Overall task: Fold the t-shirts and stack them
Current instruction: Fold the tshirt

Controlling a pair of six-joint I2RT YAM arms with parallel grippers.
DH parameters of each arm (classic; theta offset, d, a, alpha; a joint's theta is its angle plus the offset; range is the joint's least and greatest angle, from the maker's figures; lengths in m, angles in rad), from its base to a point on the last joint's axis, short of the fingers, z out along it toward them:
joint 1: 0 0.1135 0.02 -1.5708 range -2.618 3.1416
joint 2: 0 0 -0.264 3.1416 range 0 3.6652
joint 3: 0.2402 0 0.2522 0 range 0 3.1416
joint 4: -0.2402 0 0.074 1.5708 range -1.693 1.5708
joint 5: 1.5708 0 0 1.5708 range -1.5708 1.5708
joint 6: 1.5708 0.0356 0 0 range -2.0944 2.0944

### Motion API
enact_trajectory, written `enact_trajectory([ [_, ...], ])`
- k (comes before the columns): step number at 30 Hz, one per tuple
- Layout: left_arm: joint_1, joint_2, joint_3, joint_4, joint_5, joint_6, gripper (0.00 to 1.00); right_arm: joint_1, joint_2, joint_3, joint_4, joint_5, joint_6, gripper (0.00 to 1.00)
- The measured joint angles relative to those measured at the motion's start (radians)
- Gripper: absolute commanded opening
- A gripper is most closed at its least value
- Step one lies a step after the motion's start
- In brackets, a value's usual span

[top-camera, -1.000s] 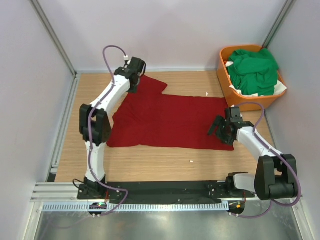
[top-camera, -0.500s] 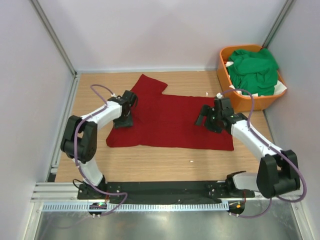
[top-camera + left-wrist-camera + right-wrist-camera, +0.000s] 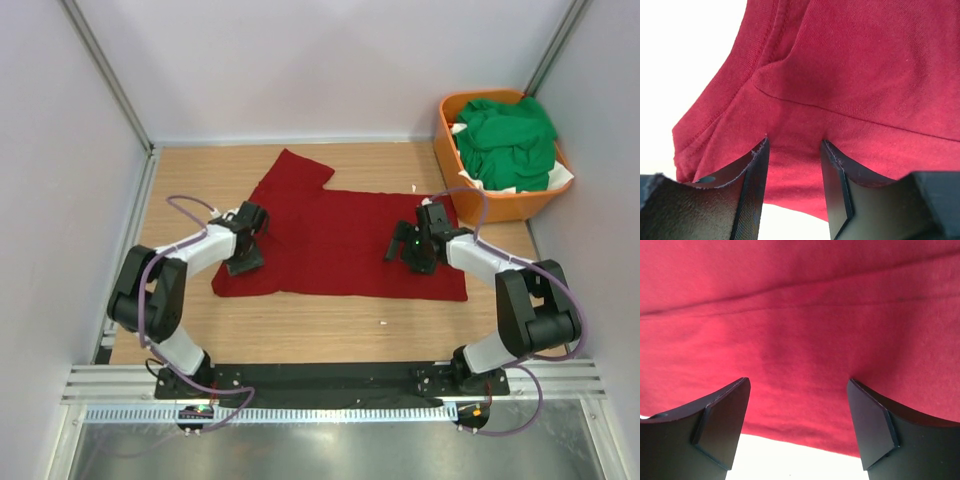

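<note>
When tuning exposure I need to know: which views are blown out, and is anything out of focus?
Left wrist: the table beside the red t-shirt is blown out to plain white, though the stitching is sharp. Right wrist: the table strip below the hem is white too, the cloth slightly soft. Top external: evenly lit, wood grain visible, only soft shadows, no glare.

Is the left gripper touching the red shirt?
Cannot tell. In the left wrist view the left gripper, open, overlaps the red shirt, but neither a press nor a gap shows plainly.
</note>
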Motion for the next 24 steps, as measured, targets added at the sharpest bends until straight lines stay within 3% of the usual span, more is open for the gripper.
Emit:
enact_trajectory([
  [5,-0.001,-0.13,-0.143,0.039,0.032,-0.054,0.47,0.013,-0.003,-0.014,0.039,0.013,0.02,0.85],
  [12,-0.021,-0.312,-0.288,-0.041,0.042,-0.123,0.49,0.025,-0.096,-0.114,0.101,0.029,0.075,0.88],
  [18,-0.023,-0.35,-0.214,-0.211,0.027,-0.132,0.56,0.046,-0.175,-0.157,0.029,0.045,0.097,0.88],
  [21,-0.023,-0.347,-0.061,-0.29,-0.029,-0.099,0.7,0.05,-0.177,-0.119,-0.077,0.066,0.082,0.88],
  [22,-0.023,-0.346,0.005,-0.3,-0.056,-0.077,0.8,0.05,-0.177,-0.097,-0.117,0.083,0.071,0.88],
  [23,-0.023,-0.341,0.071,-0.306,-0.08,-0.051,0.99,0.05,-0.178,-0.069,-0.158,0.096,0.062,0.88],
  [24,-0.023,-0.333,0.135,-0.303,-0.101,-0.021,1.0,0.05,-0.18,-0.039,-0.19,0.109,0.052,0.88],
])
